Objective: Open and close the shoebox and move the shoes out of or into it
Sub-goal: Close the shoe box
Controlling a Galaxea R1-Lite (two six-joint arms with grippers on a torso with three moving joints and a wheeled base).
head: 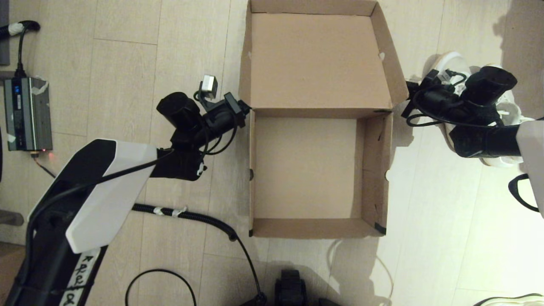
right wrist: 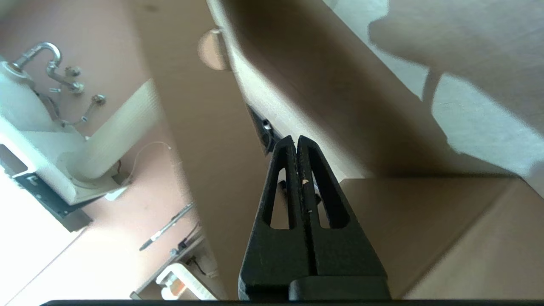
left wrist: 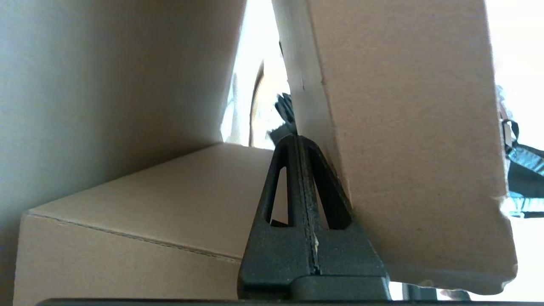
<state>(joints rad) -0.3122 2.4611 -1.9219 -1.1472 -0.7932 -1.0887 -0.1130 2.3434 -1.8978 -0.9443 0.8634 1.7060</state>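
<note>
The shoebox [head: 374, 170] stands open on the floor, its inside bare. Its lid [head: 314, 59] is folded back and lies nearly flat behind it. My left gripper [head: 244, 108] is shut with nothing in it, its tip against the left hinge corner; the left wrist view shows this gripper [left wrist: 297, 138] beside the lid's side flap [left wrist: 403, 127]. My right gripper [head: 406, 100] is shut and empty at the right hinge corner, and in the right wrist view the gripper [right wrist: 296, 140] sits under the lid flap [right wrist: 323, 85]. The white shoes [head: 454, 63] lie on the floor right of the box, mostly hidden by the right arm.
A grey power unit [head: 27, 112] with cables sits on the floor at far left. A black corrugated cable [head: 191, 214] runs in front of the box's left side. A white sneaker with dark edging [head: 514, 299] peeks in at the bottom right corner.
</note>
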